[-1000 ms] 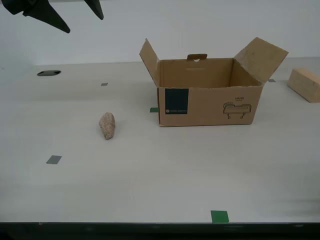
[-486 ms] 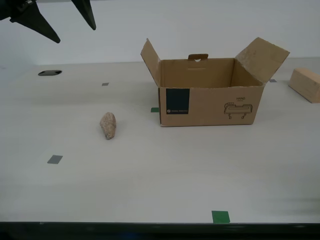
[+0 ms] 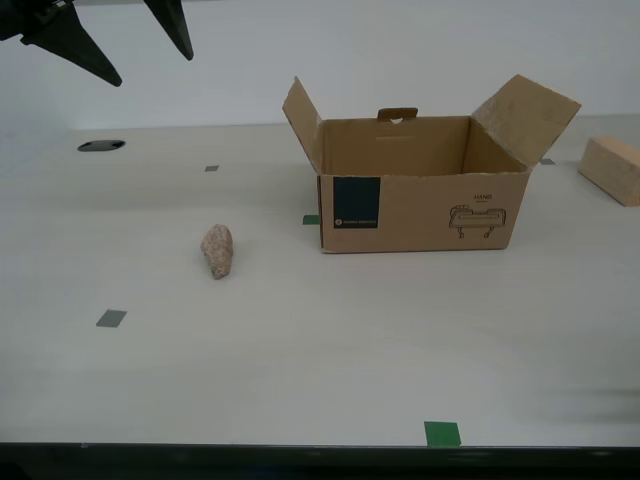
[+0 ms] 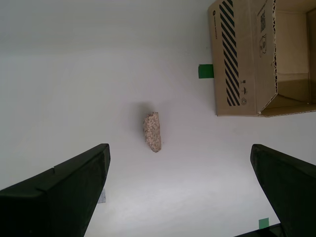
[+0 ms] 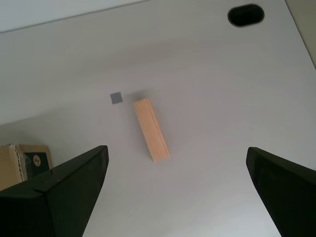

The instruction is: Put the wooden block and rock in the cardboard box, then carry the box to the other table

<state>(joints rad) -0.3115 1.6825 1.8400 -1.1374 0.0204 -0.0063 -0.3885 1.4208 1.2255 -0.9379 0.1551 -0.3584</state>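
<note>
Second wrist view: the rock [image 4: 152,131] is seen on the table [image 4: 74,74] beside the cardboard box [image 4: 242,59], under my second gripper [image 4: 180,190], spread wide and empty. It is best straddled squarely before closing. My first gripper [image 5: 177,190], likewise wide, is held above the wooden block [image 5: 151,129].

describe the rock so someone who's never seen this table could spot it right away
Start at the open cardboard box standing on the smooth off-white table. Look toward the exterior view's left of the box and a little nearer the camera: the rock lies alone on bare tabletop, touching nothing. It is the only rough, pinkish-beige, egg-shaped lump there, unlike the flat grey and green squares and the straight-edged wooden block.
</note>
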